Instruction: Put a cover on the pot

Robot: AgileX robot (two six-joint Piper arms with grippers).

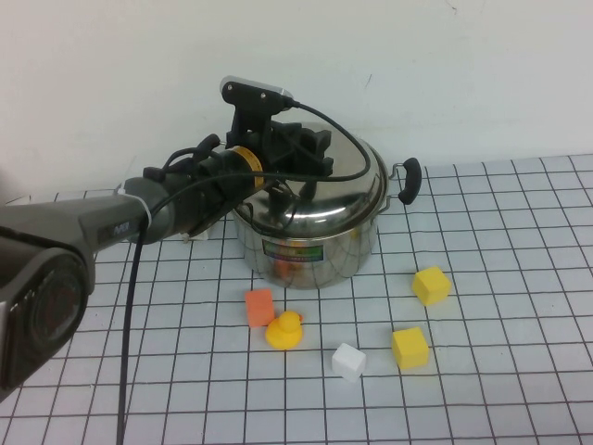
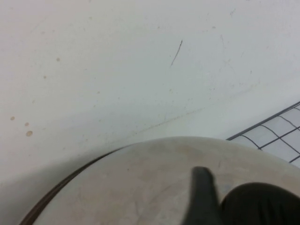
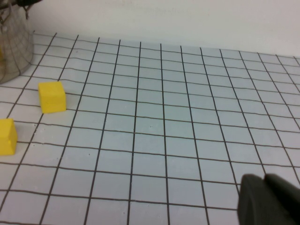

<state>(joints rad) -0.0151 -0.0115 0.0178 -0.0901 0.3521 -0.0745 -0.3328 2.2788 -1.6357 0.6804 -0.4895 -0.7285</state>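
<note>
The shiny steel pot point(image 1: 310, 250) stands at the back of the gridded table, with a coloured label on its side and a black handle point(image 1: 410, 178) on its right. The domed steel lid point(image 1: 357, 185) sits on top of it. My left gripper point(image 1: 308, 153) reaches over the pot from the left and is open at the lid's black knob point(image 2: 262, 206). One finger point(image 2: 202, 197) lies against the knob above the lid's dome point(image 2: 140, 187). My right gripper point(image 3: 265, 182) is shut and empty, low over bare grid to the right of the pot point(image 3: 14, 51), and it is out of the high view.
In front of the pot lie an orange block point(image 1: 259, 307), a yellow duck point(image 1: 284, 330), a white cube point(image 1: 348, 361) and two yellow cubes point(image 1: 431, 285) point(image 1: 410, 348). The white wall stands close behind the pot. The left arm's cable hangs down at the left.
</note>
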